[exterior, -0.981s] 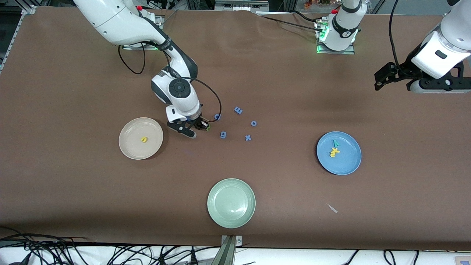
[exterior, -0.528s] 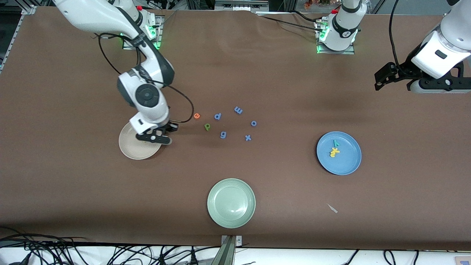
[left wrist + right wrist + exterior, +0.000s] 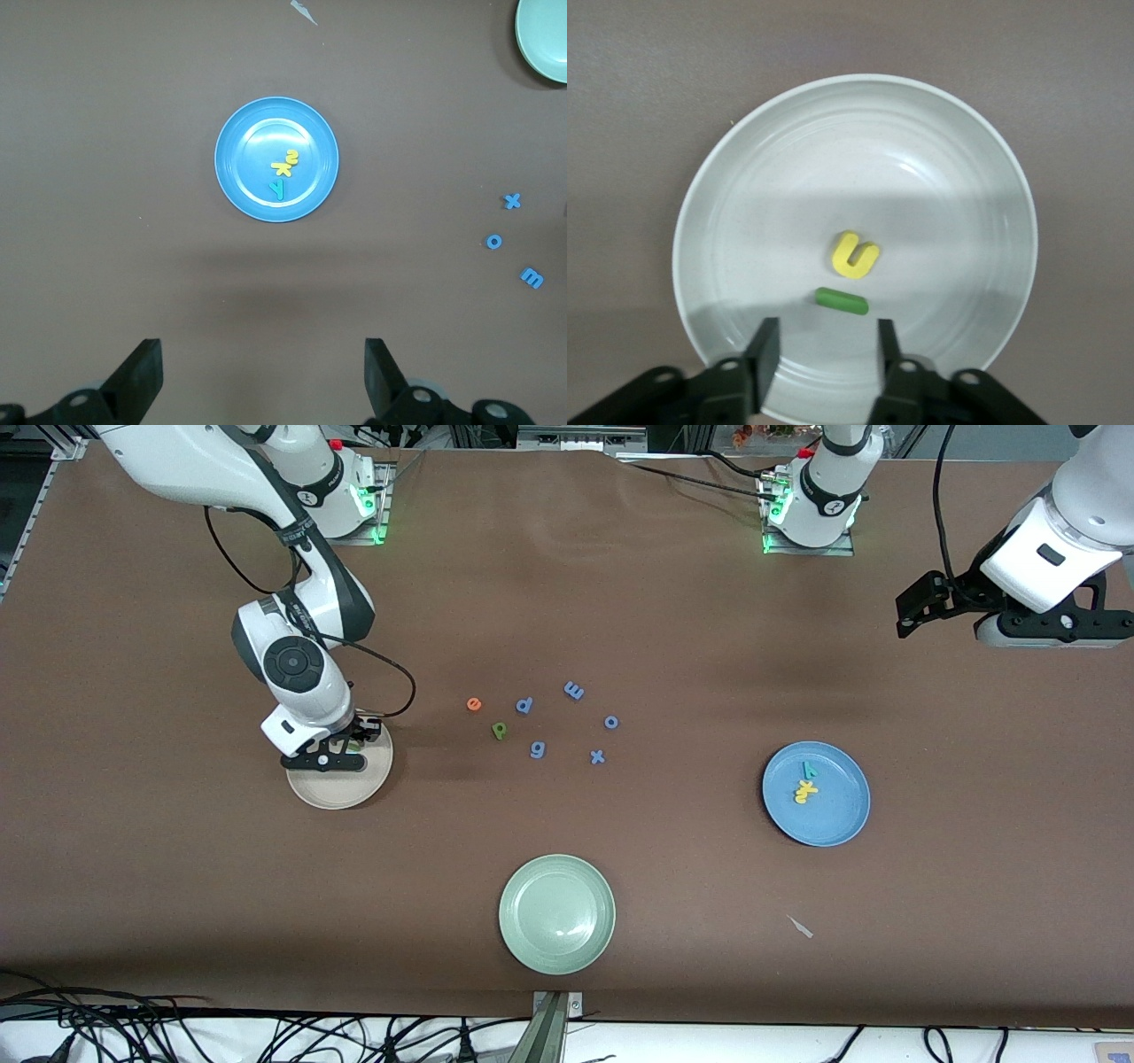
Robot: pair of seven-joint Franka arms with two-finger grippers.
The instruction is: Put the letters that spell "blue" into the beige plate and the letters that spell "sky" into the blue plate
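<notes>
My right gripper (image 3: pixel 341 748) hangs open just over the beige plate (image 3: pixel 341 797). In the right wrist view the plate (image 3: pixel 939 159) holds the yellow u (image 3: pixel 855 256) and the thin green l (image 3: pixel 842 301), which lies loose just ahead of my open right gripper (image 3: pixel 824 341). The orange e (image 3: pixel 474 704) and green b (image 3: pixel 500 731) lie on the table mid-way along. The blue plate (image 3: pixel 833 824) holds the teal y (image 3: pixel 808 769) and the yellow s and k (image 3: pixel 804 790). My left gripper (image 3: pixel 263 376) waits open and empty, high over the left arm's end of the table.
Blue letters p (image 3: pixel 524 705), m (image 3: pixel 574 690), o (image 3: pixel 611 722), g (image 3: pixel 537 750) and x (image 3: pixel 598 757) lie scattered beside the e and b. A pale green plate (image 3: pixel 556 914) sits nearest the front camera. A small white scrap (image 3: pixel 800 926) lies near it.
My right arm swung from the letter cluster to over the beige plate, and its jaws have opened; the green l now lies in the plate. The left arm barely moved.
</notes>
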